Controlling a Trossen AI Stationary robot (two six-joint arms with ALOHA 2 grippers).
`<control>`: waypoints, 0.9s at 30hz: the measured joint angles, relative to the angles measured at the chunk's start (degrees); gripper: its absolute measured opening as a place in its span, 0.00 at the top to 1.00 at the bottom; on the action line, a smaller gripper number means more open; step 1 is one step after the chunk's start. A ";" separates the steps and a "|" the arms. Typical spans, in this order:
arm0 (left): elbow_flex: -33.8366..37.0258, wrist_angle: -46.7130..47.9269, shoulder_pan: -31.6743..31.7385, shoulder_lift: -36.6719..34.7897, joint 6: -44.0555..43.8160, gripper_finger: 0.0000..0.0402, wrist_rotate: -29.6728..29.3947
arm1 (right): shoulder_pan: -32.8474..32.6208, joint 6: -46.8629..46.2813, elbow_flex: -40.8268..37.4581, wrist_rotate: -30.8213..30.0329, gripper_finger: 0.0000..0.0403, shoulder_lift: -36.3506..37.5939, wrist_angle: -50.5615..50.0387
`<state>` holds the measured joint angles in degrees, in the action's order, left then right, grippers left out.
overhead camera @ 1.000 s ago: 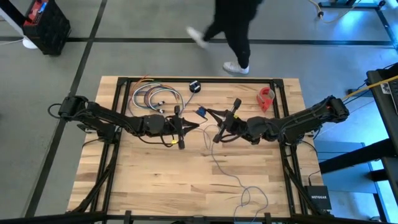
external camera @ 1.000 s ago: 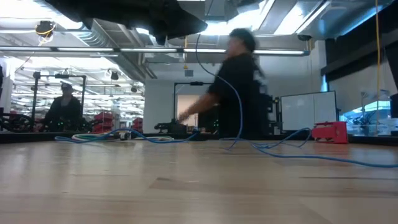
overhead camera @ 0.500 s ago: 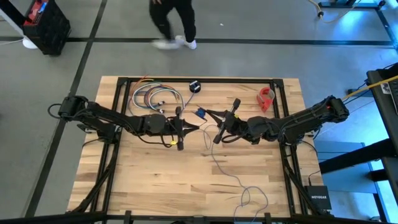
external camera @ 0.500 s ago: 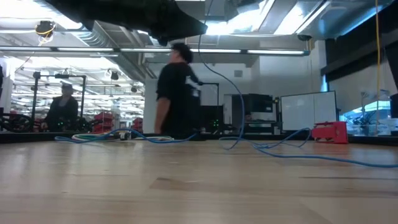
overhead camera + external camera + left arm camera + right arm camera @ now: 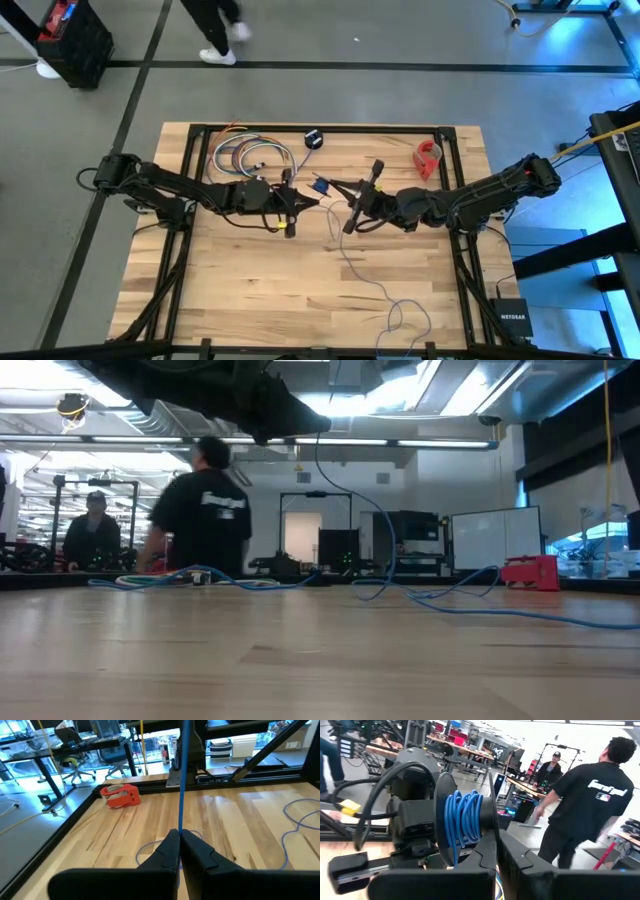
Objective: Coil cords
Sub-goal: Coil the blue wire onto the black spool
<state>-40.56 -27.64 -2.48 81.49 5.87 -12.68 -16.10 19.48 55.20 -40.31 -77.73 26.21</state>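
The thin blue cord is partly wound on a small black spool [image 5: 465,820], held above the table's middle [image 5: 320,185]. The loose cord [image 5: 355,265] trails over the wood to a loop at the near edge [image 5: 405,320]. My right gripper [image 5: 335,186] is shut on the spool. My left gripper [image 5: 305,198] is just left of the spool, shut on the cord [image 5: 184,770]. In the low view the cord [image 5: 385,540] hangs from the grippers down to the table. My left gripper pinches a single strand of the cord [image 5: 180,826] between its two fingertips. The cord runs straight and taut away from the fingers, clear of the table. My right gripper holds the spool by the rim of one black flange [image 5: 492,827], pinched between its two fingers [image 5: 485,855]. The fingers come roughly level from the table's right. The spool stands on edge, lifted clear of the table.
A bundle of multicoloured cables [image 5: 250,155] lies at the far left, a small black round object [image 5: 313,138] at the far edge, and a red object [image 5: 428,157] at the far right. People move in the room beyond the table [image 5: 205,510].
My left gripper has turned a little about its wrist, staying beside the spool. Both grippers keep their holds. A person beyond the far edge has walked toward the left.
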 joint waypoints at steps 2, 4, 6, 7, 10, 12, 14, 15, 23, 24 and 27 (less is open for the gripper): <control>0.04 0.32 0.00 -0.10 -0.07 1.00 -0.94 | -0.06 -0.27 0.00 0.66 0.99 0.00 -0.97; 0.09 0.61 0.00 -0.13 -0.09 1.00 -2.01 | -0.06 -1.17 0.00 1.27 0.99 0.00 -2.32; 0.14 1.47 0.00 -0.49 -0.09 1.00 -3.08 | -0.06 -1.94 0.09 2.30 0.99 0.00 -4.36; 0.15 2.13 0.00 -0.68 -0.11 1.00 -3.85 | -0.09 -2.64 0.10 2.42 0.99 0.00 -5.46; 0.20 6.22 0.00 -2.22 -1.73 1.00 -6.69 | -0.61 -4.09 0.18 2.46 0.99 0.00 -10.17; 0.22 9.94 0.02 -4.17 -3.14 1.00 -8.24 | -0.93 -4.77 0.20 2.48 0.99 0.00 -13.99; 0.23 13.02 0.02 -6.39 -4.71 1.00 -10.05 | -0.93 -7.04 0.20 2.67 0.99 0.00 -17.68; 0.23 14.50 0.02 -7.53 -5.67 1.00 -10.67 | -0.92 -8.15 0.20 2.62 0.99 0.00 -19.58; 0.22 18.85 -0.97 -13.25 -12.47 1.00 -11.10 | -0.60 -11.75 0.20 2.34 0.99 -3.18 -25.22; 0.22 18.69 -1.32 -13.41 -12.72 1.00 -11.11 | -0.21 -11.77 0.20 2.09 0.99 -3.91 -25.25; 0.22 17.53 -2.31 -13.49 -12.97 1.00 -11.14 | 1.26 -13.15 0.20 1.09 0.99 -6.04 -25.25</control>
<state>-40.34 -10.11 -4.79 68.01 -7.10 -23.81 -14.85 6.33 55.39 -39.22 -83.77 0.95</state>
